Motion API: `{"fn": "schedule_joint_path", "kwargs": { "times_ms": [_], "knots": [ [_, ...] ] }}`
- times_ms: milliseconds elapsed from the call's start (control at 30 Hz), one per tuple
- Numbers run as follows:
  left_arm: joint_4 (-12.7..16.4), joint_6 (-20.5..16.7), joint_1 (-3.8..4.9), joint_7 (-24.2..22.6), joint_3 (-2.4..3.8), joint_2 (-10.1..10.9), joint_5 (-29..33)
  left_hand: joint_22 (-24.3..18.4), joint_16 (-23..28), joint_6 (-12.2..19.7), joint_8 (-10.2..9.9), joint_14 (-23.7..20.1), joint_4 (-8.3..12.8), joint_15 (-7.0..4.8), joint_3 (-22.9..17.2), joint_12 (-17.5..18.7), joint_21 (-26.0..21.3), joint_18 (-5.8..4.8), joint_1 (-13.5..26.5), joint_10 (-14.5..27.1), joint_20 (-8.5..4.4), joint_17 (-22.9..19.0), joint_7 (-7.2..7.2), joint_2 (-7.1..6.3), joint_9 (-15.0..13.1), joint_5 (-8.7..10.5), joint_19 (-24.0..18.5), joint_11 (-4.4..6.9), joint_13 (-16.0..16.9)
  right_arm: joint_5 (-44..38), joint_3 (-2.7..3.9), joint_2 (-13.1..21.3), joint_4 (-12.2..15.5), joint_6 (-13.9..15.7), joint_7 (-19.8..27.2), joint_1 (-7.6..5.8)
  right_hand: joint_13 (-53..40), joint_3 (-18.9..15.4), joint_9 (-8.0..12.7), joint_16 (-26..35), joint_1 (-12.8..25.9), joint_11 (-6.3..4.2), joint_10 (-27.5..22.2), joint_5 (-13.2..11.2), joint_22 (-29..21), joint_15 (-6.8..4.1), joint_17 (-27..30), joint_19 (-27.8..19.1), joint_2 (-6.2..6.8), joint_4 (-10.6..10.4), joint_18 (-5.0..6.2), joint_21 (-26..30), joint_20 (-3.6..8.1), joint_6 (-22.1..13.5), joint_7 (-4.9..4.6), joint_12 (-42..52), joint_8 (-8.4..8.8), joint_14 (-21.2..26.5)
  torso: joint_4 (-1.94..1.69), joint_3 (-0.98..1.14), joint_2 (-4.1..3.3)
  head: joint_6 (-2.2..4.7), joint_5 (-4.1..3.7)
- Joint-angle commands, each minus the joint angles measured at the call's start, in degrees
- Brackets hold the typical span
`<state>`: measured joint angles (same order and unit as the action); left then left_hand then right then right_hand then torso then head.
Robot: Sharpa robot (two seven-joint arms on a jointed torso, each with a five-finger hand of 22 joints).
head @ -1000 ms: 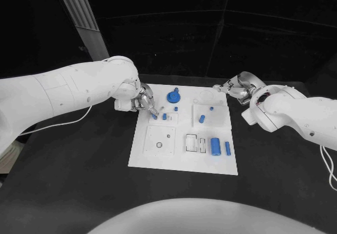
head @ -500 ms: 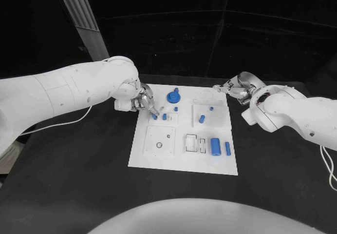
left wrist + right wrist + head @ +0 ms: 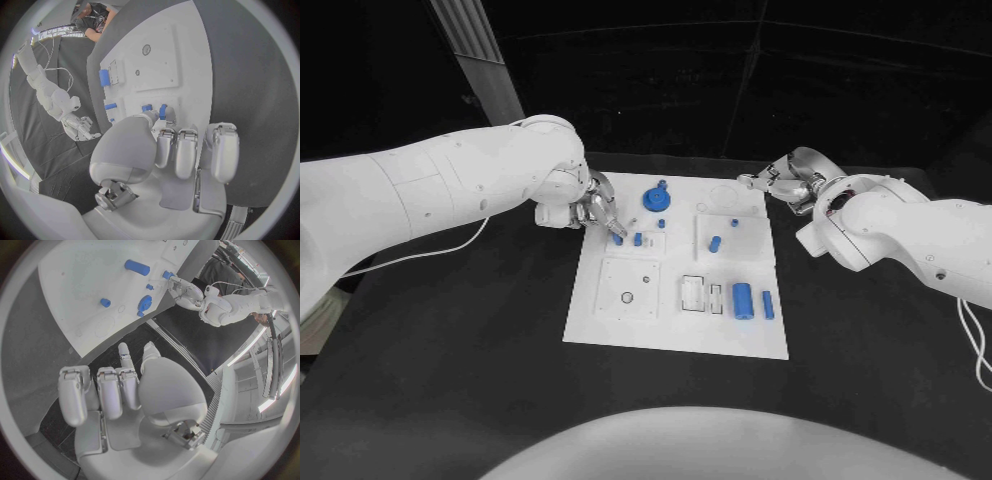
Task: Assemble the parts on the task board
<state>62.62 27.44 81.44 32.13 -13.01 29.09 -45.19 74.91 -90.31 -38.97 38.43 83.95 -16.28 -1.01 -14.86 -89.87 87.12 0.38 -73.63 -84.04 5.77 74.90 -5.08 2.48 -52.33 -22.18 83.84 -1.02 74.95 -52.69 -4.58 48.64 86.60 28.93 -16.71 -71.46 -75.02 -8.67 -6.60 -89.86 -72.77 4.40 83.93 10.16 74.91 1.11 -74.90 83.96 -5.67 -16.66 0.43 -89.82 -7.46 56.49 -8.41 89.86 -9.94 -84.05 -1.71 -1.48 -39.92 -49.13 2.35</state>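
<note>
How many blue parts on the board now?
8: one disc at the far end, four small pieces mid-board, one by the left hand, two cylinders nearest. Some may be hidden.

**Setting: robotics test lab**

The premises present as a laboratory test cell. A black table (image 3: 459, 330) carries one white task board (image 3: 678, 330) with machined recesses and small blue parts (image 3: 743, 299), set out as a bench trial. Black drapes (image 3: 805, 90) close off the far side, from ten to two o'clock. A loose cable (image 3: 437, 252) trails across the table at nine o'clock. Metal framing (image 3: 270, 360) stands at the room's edge.
</note>
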Motion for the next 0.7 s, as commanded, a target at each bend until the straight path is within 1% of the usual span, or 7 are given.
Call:
{"fn": "schedule_joint_path", "kwargs": {
  "times_ms": [33, 133, 267, 300, 367, 600, 700],
  "knots": [
    [0.2, 1.4, -0.77, 0.5, -0.40, -0.2, -0.2, 13.4, 0.3, 0.8, -0.2, 6.1, 1.8, 0.02, -1.3, -0.1, -0.3, 0.91, -3.2, -6.0, 0.13, 15.1, 0.58, -0.22, -0.1, -1.47, 1.7, -0.17, 15.1, 0.0, 0.03, 0.0, 0.1, -0.3, 0.1, -0.09, -15.0, -0.3, -0.1, -0.1, -0.1, -0.15, 6.1, 0.1, 15.1, -0.25, -15.1, 6.0, -0.24, 0.0, -0.43, -0.2, 0.30, -0.3, 0.00, 0.1, -0.18, -6.0, -0.01, 0.00, 0.00, -0.04, -0.05],
    [0.2, 1.3, -0.78, 0.4, -0.40, -0.2, -0.2, 13.4, 0.3, 1.1, 0.0, 6.1, 2.9, -0.01, -2.1, -0.1, -0.3, 0.91, -4.9, -6.0, 0.06, 15.1, 0.52, -0.85, -0.2, -2.19, 1.7, -0.20, 15.1, 0.0, 0.03, 0.0, 0.1, -0.3, 0.1, -0.09, -15.0, -0.3, -0.1, -0.1, -0.1, -0.15, 6.1, 0.1, 15.1, -0.25, -15.1, 6.0, -0.24, 0.0, -0.43, -0.2, 0.30, -0.3, 0.00, 0.1, -0.18, -6.0, 0.00, 0.00, 0.02, -0.06, -0.06],
    [0.2, 1.1, -0.80, 0.2, -0.40, -0.1, -0.2, 13.4, 0.3, 1.1, 0.1, 6.1, 3.1, 0.00, -2.2, -0.1, -0.3, 0.91, -5.2, -6.0, 0.04, 15.1, 0.51, -1.09, -0.2, -2.30, 1.7, -0.23, 15.1, 0.0, 0.03, 0.0, 0.1, -0.3, 0.1, -0.09, -15.0, -0.3, -0.1, -0.1, -0.1, -0.15, 6.1, 0.1, 15.1, -0.25, -15.1, 6.0, -0.24, 0.0, -0.43, -0.2, 0.30, -0.3, 0.00, 0.1, -0.18, -6.0, 0.00, 0.00, 0.01, 0.00, -0.09],
    [0.3, 1.0, -0.81, 0.1, -0.40, -0.1, -0.2, 13.4, 0.3, 1.2, 0.2, 6.1, 3.2, 0.01, -2.6, -0.1, -0.3, 0.91, -5.5, -6.0, 0.03, 15.1, 0.44, -1.11, -0.3, -2.99, 1.7, -0.27, 15.1, 0.0, 0.03, 0.0, 0.1, -0.2, 0.1, -0.09, -15.0, -0.3, -0.1, -0.1, -0.1, -0.15, 6.1, 0.1, 15.1, -0.25, -15.1, 6.0, -0.24, 0.0, -0.43, -0.2, 0.30, -0.3, 0.00, 0.1, -0.18, -6.0, -0.02, 0.00, 0.02, -0.04, -0.13],
    [0.3, 1.0, -0.82, 0.1, -0.40, -0.1, -0.2, 13.4, 0.3, 1.3, 0.2, 6.1, 3.3, 0.04, -2.9, -0.1, -0.3, 0.91, -5.8, -6.0, 0.03, 15.1, 0.39, -1.20, -0.3, -3.51, 1.7, -0.31, 15.1, 0.0, 0.03, 0.0, 0.1, -0.2, 0.1, -0.09, -15.0, -0.3, -0.1, -0.1, -0.1, -0.15, 6.1, 0.1, 15.1, -0.25, -15.1, 6.0, -0.24, 0.0, -0.43, -0.2, 0.30, -0.3, 0.00, 0.1, -0.18, -6.0, -0.01, 0.01, 0.03, -0.06, -0.13],
    [0.5, 0.7, -0.85, -0.4, -0.40, 0.1, -0.2, 13.4, 0.3, 1.4, 0.4, 6.1, 3.2, 0.09, -2.9, -0.1, -0.3, 0.91, -5.7, -6.0, 0.05, 15.1, 0.31, -1.95, -0.4, -3.78, 1.7, -0.39, 15.1, 0.0, 0.03, 0.0, 0.0, -0.2, 0.1, -0.09, -15.0, -0.3, -0.1, -0.1, -0.1, -0.15, 6.1, 0.1, 15.1, -0.25, -15.1, 6.0, -0.24, 0.0, -0.43, -0.2, 0.30, -0.3, 0.00, 0.1, -0.18, -6.0, -0.02, 0.00, 0.03, -0.01, -0.26],
    [0.6, 0.4, -0.87, -0.4, -0.40, 0.1, -0.2, 13.4, 0.3, 1.4, 0.4, 6.1, 3.2, 0.10, -2.9, -0.1, -0.3, 0.90, -5.7, -6.0, 0.06, 15.1, 0.30, -2.00, -0.4, -3.81, 1.7, -0.40, 15.1, 0.0, 0.03, 0.1, 0.1, -0.1, 0.1, -0.09, -15.0, -0.3, -0.1, -0.1, -0.1, -0.15, 6.1, 0.1, 15.1, -0.25, -15.1, 6.0, -0.24, 0.0, -0.43, -0.2, 0.30, -0.3, 0.00, 0.1, -0.18, -6.0, 0.00, 0.01, 0.02, -0.04, -0.23]
  ]
}}
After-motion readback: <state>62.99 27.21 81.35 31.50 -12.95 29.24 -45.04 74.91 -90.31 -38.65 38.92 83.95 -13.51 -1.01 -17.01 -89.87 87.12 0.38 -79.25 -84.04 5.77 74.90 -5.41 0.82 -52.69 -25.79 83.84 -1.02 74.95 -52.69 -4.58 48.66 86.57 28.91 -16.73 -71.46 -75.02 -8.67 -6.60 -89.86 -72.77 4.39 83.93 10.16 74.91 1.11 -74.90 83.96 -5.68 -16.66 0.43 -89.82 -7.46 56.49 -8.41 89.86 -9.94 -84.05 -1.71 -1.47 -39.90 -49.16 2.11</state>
